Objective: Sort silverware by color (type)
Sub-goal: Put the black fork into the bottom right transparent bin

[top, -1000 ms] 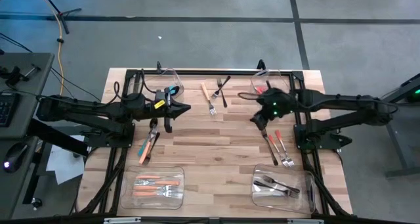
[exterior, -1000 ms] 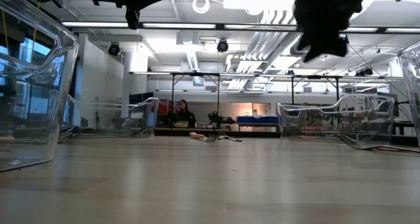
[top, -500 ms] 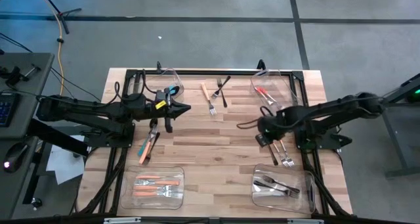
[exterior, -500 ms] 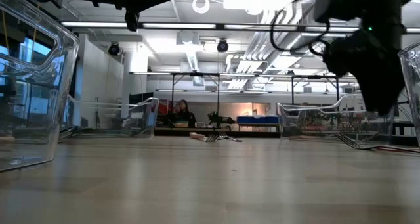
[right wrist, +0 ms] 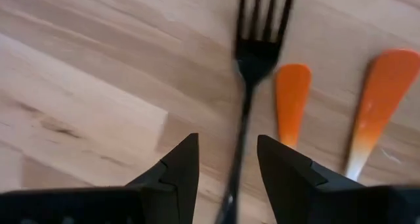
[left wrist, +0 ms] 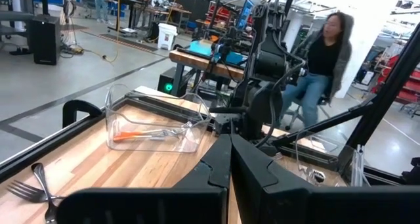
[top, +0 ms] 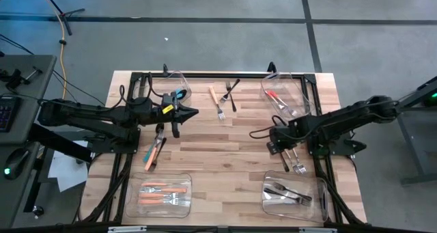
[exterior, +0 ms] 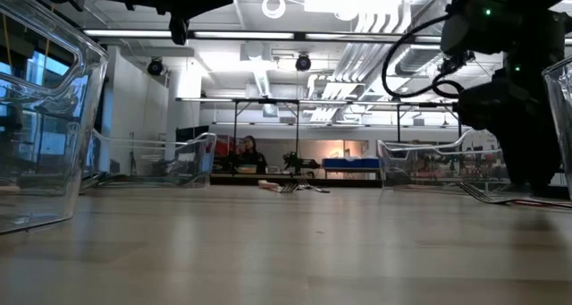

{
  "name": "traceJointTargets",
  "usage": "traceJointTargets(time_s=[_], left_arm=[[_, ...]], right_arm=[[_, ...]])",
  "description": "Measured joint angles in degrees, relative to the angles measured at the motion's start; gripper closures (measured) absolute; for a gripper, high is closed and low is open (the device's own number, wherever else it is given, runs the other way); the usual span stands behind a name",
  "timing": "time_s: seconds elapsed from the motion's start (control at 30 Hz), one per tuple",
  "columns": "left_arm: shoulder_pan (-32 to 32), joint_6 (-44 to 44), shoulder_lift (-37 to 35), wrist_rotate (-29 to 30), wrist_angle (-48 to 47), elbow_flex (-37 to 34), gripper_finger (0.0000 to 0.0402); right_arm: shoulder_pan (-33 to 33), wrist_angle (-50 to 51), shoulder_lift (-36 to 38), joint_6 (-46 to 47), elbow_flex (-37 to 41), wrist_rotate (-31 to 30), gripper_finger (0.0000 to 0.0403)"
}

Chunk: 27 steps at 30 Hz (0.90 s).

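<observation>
High view: orange-handled pieces (top: 162, 194) binned near left, dark ones (top: 287, 193) near right; strays by the left arm (top: 154, 153), up top (top: 225, 96) (plenty left).

Low view: right hand (exterior: 527, 175) down near the tabletop (exterior: 268, 251).

Left wrist: left hand (left wrist: 230, 159) pressed together, empty.

Right wrist: spread fingers (right wrist: 177, 168) alongside a black fork (right wrist: 252, 60), orange handles (right wrist: 292, 99) beside, nothing pinched.
</observation>
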State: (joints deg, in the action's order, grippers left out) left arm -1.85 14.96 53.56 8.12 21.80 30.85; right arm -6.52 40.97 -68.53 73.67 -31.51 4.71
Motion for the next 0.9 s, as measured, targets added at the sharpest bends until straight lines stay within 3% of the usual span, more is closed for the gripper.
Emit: traceJointTargets(time_s=[0.9], left_arm=[[0.0,0.1,0.0,1.5,-0.1,0.0,0.0401]], right_arm=[[0.0,-5.6,-4.5,2.5,3.1,-0.2,0.0267]])
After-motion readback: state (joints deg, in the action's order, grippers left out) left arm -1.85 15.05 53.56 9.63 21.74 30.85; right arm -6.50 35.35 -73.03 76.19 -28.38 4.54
